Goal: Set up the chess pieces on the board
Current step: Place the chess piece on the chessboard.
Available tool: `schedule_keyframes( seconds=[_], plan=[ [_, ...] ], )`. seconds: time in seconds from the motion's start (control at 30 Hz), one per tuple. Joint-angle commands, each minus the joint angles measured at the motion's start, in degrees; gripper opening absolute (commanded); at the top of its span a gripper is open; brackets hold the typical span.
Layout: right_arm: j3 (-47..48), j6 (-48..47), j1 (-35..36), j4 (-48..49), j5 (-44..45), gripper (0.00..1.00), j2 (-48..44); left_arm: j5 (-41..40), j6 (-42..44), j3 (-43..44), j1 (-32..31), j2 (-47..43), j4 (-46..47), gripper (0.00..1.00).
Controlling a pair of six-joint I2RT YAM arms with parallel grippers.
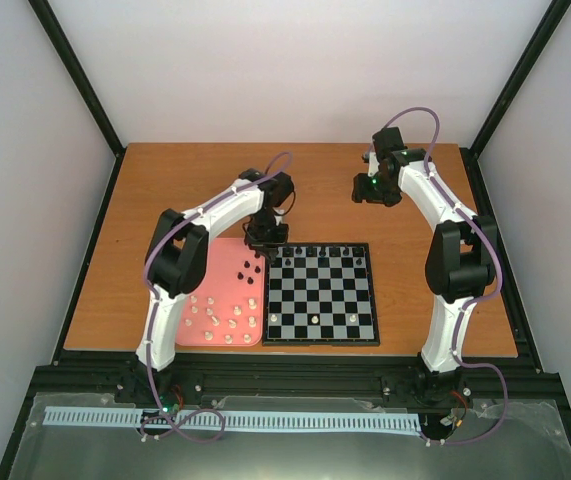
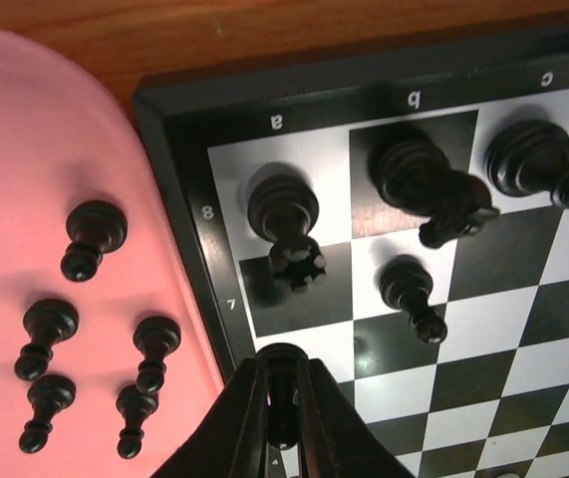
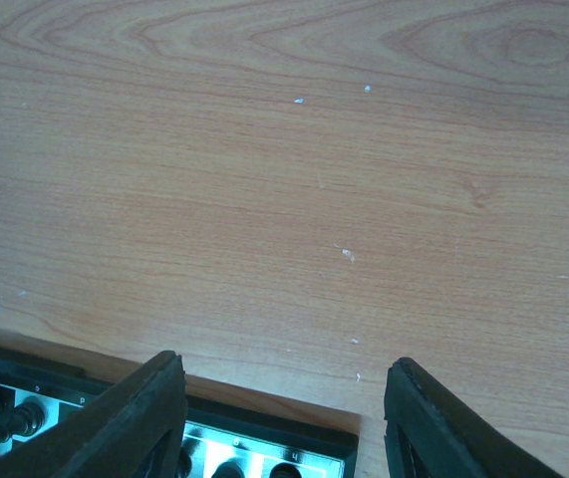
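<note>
My left gripper [image 2: 282, 408] is shut on a black pawn [image 2: 283, 383], held above the board's [image 2: 179, 199] left edge near row 7; in the top view the left gripper [image 1: 263, 240] is over the board's [image 1: 321, 340] far left corner. Black pieces stand on the back row: a rook [image 2: 286, 219], a knight [image 2: 428, 184] and several other pieces, plus a pawn [image 2: 411, 294] on b7. Several black pawns [image 2: 90, 234] lie on the pink tray [image 2: 25, 149]. My right gripper [image 3: 284, 418] is open and empty above the bare table, beyond the board's far right corner [image 3: 264, 453].
The pink tray [image 1: 220, 300] lies left of the board and also holds several cream-white pieces [image 1: 230, 325]. Three white pieces [image 1: 313, 318] stand on the board's near rows. The wooden table [image 1: 215, 180] stretches behind the board.
</note>
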Motion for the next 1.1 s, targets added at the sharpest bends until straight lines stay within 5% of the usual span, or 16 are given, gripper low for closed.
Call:
schedule_keyframes(
  seconds=[0.0, 1.07],
  plan=[
    [-0.5, -0.4, -0.5, 0.7, 0.2, 0.55, -0.3, 0.7, -1.1, 2.6, -0.7, 1.7, 1.3, 0.1],
    [-0.2, -0.4, -0.5, 0.7, -0.3, 0.55, -0.1, -0.4, -0.2, 3.8, -0.9, 3.6, 1.2, 0.17]
  ],
)
